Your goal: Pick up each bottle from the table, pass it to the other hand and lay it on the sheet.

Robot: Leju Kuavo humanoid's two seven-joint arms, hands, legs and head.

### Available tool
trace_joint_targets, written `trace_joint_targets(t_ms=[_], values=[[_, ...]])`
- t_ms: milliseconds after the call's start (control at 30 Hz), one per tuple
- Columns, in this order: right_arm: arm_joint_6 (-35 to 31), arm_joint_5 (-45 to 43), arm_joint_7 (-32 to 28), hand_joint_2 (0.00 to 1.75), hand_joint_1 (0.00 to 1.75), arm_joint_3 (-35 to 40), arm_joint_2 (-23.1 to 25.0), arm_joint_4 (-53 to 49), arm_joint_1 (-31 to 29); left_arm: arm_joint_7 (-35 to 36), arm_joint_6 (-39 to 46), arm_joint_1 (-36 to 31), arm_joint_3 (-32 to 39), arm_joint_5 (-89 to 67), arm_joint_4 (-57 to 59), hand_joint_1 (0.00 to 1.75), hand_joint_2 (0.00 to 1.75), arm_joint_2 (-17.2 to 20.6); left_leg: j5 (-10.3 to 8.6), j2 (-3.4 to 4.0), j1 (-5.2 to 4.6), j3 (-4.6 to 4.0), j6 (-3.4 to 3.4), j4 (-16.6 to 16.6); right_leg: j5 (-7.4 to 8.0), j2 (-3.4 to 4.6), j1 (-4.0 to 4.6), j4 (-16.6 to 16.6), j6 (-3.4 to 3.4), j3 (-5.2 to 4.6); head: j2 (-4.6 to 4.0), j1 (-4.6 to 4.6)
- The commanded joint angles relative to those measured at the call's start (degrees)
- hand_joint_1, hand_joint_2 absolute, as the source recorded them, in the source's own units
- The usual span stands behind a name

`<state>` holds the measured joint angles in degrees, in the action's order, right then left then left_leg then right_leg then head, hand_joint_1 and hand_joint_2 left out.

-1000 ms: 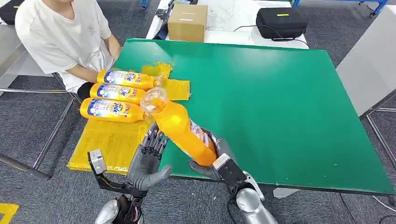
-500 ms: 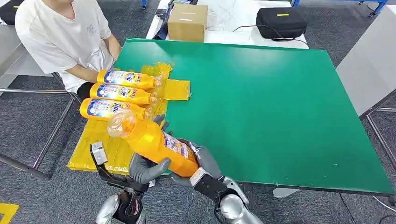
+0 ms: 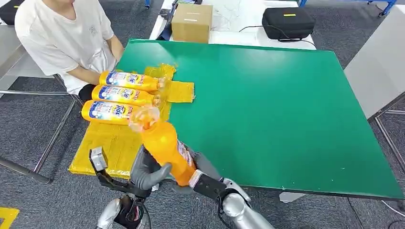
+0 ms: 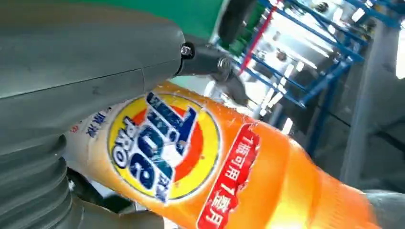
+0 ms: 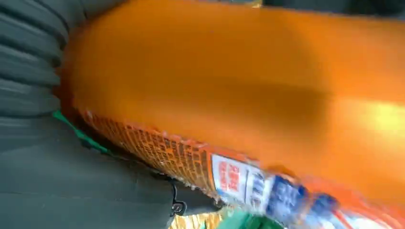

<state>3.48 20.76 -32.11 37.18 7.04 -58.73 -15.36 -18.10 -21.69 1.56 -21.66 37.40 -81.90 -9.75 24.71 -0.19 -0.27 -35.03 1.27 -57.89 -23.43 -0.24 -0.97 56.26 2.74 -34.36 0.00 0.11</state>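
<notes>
An orange detergent bottle (image 3: 163,145) stands tilted over the table's near edge, its clear cap (image 3: 143,117) pointing up and away from me. My left hand (image 3: 147,171) grips its lower body from the left, thumb across the front. My right hand (image 3: 204,167) holds the base from the right. The bottle's label (image 4: 165,145) lies against my left hand (image 4: 71,71). In the right wrist view the bottle (image 5: 239,95) lies against my right hand (image 5: 47,181). Three more orange bottles (image 3: 123,95) lie side by side on the yellow sheet (image 3: 107,143).
A person (image 3: 62,38) sits at the table's far left corner, arm close to the laid bottles. Beyond the green table (image 3: 277,105) are a cardboard box (image 3: 192,22) and a black case (image 3: 287,22). The sheet overhangs the table's left side.
The bottle came left from my right side to my left hand, which closed round it. Since half a second ago its cap has swung right and the bottle stands more upright.
</notes>
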Motion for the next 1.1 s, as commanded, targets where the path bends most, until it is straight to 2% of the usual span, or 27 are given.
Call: trace_joint_targets(t_ms=[33,267,900,1000,1100], values=[[-1.9,-1.1,2.6,0.00,0.00,-1.4,0.2,4.7,-2.8,0.4,-2.1,-1.5,-2.4,-1.2,2.0,1.75,1.75,0.8,0.04,-0.02,0.02,0.15,-0.05,0.0,-0.04,-0.02,0.02,0.0,-0.07,0.15,0.00,0.00],[-3.5,-0.9,4.5,0.00,0.00,-3.8,0.0,1.4,-1.4,-0.8,3.8,-1.9,-3.3,-12.5,3.1,1.75,1.75,1.9,0.08,0.01,0.05,0.29,-0.10,0.0,-0.07,0.02,0.06,-0.1,-0.13,0.30,0.00,0.00],[-4.7,-2.0,4.0,0.00,0.00,-6.3,0.2,-1.7,0.2,-1.0,5.3,-2.6,-3.1,-16.3,4.2,1.75,1.75,2.4,0.06,0.08,0.01,0.19,-0.08,0.0,-0.04,0.10,0.01,0.0,-0.09,0.18,0.00,0.00],[-4.8,-2.0,3.8,0.00,0.00,-6.7,-0.2,-2.6,0.5,-3.5,10.5,-3.9,-0.5,-19.7,4.2,1.75,1.75,2.0,0.02,0.02,-0.01,0.12,-0.05,0.1,-0.02,0.04,-0.01,0.0,-0.07,0.12,0.00,0.00],[-5.6,-1.5,3.1,0.00,0.00,-6.7,-0.8,-3.5,0.9,-2.9,12.9,-6.4,3.6,-18.3,4.9,1.75,1.75,1.6,0.06,0.04,0.04,0.19,-0.09,0.0,-0.04,0.06,0.05,0.0,-0.12,0.21,0.00,0.00]])
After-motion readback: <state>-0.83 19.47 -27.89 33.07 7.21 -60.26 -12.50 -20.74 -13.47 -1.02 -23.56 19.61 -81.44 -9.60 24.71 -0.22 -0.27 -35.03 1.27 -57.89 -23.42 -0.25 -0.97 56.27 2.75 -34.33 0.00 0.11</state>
